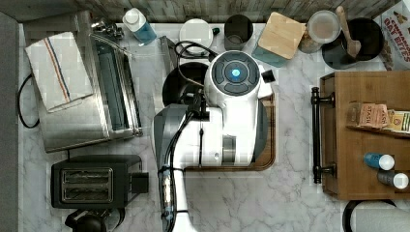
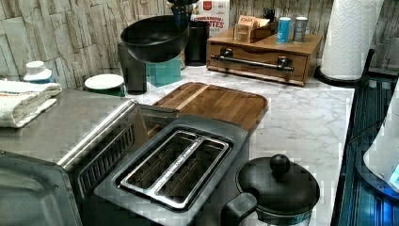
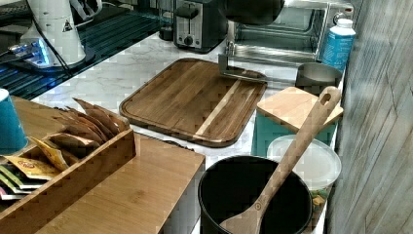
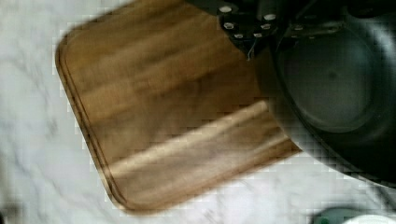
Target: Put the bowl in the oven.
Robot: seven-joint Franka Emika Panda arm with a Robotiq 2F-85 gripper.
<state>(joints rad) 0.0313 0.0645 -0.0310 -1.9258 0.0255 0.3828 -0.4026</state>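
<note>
My tool [image 4: 275,28] grips the bowl [image 4: 334,88] by its rim, lifted above the board [image 4: 159,116]. My arm hides most of the bowl from above; the oven [image 1: 92,92] stands open beside it.

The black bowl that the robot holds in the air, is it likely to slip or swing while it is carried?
The bowl looks glossy and smooth, so it may slip. It seems held at one rim by the gripper and hangs tilted, so it could swing. It keeps its round shape, so it is probably stiff.
</note>
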